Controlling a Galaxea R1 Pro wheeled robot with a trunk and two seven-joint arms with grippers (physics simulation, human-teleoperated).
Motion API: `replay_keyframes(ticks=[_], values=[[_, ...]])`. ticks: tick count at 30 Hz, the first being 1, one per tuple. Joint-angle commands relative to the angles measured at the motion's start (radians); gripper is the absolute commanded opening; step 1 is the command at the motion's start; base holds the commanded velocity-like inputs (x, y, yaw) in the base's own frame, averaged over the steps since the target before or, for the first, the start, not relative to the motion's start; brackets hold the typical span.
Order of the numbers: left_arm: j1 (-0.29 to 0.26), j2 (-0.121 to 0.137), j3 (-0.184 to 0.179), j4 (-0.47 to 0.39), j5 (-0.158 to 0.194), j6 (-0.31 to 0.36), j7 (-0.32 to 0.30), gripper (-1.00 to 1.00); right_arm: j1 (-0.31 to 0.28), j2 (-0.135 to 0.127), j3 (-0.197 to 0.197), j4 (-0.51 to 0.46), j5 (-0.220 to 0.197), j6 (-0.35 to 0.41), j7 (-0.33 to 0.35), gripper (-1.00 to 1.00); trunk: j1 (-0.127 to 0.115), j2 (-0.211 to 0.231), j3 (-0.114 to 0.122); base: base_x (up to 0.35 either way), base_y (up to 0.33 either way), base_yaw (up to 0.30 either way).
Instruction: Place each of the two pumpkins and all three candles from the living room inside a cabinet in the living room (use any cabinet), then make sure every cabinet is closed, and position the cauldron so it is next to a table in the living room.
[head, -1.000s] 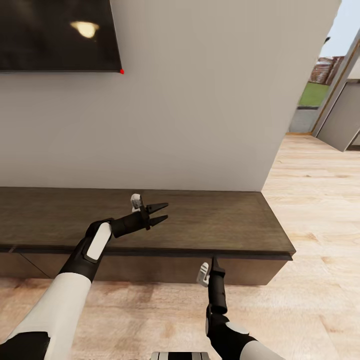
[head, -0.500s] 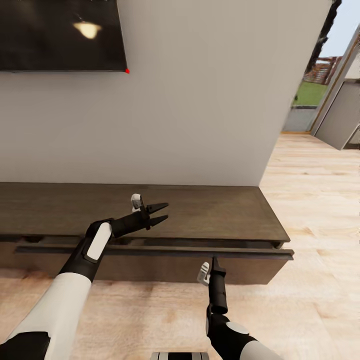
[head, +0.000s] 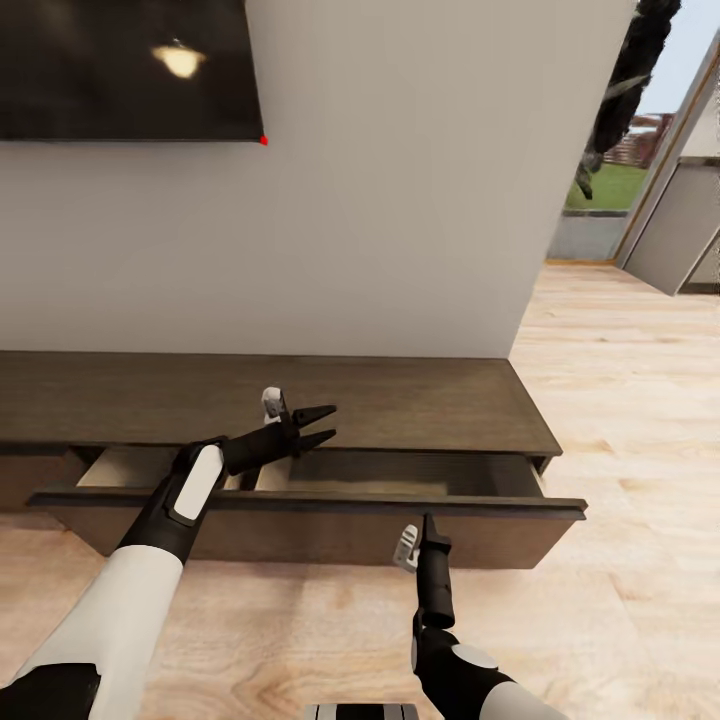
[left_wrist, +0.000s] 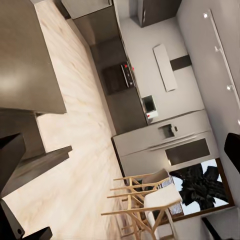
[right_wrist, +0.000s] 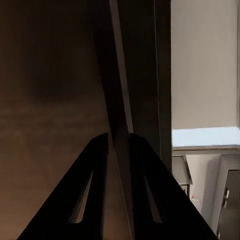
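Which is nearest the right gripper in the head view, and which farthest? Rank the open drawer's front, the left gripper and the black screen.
From the right gripper:
1. Drawer front, clamped by it on the cabinet.
2. Left gripper, over the drawer, toward the left.
3. Black screen, high on the wall.

Long dark wood cabinet (head: 400, 405) against pale wall, on light plank floor (head: 620, 400), drawer (head: 330, 515) pulled open

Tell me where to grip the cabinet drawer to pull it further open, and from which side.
Grip the drawer front's thin top lip from the room side, reaching in level, one finger above it and one below. The front is flat and handleless, and the right gripper is at that edge.
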Motion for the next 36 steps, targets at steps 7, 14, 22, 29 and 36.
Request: replay_keyframes(ticks=[7,14,22,29,36], values=[[0.0,0.0,0.001,0.0,-0.002,0.003,-0.004,1.0,0.0,0.0,0.003,0.003,0.004,0.002,0.004,-1.0,-0.001,0.0,-0.001,-0.342,0.0,0.0],[0.0,0.0,0.001,0.001,-0.002,0.003,-0.004,1.0,0.0,0.0,0.003,0.003,0.004,0.001,0.004,-1.0,-0.001,0.0,-0.001,-0.343,0.0,0.0],[0.0,0.001,0.001,0.001,-0.002,0.003,-0.004,1.0,0.0,0.0,0.003,0.003,0.004,0.001,0.005,-1.0,-0.001,0.0,-0.001,-0.235,0.0,0.0],[0.0,0.001,0.001,0.001,-0.002,0.003,-0.004,1.0,0.0,0.0,0.003,0.002,0.005,0.001,0.004,-1.0,-0.001,0.0,-0.001,-0.008,0.0,0.0],[0.0,0.001,0.001,0.001,-0.002,0.003,-0.004,1.0,0.0,0.0,0.004,0.007,0.007,0.001,0.004,-1.0,-0.001,0.0,-0.001,-0.167,0.0,0.0]])
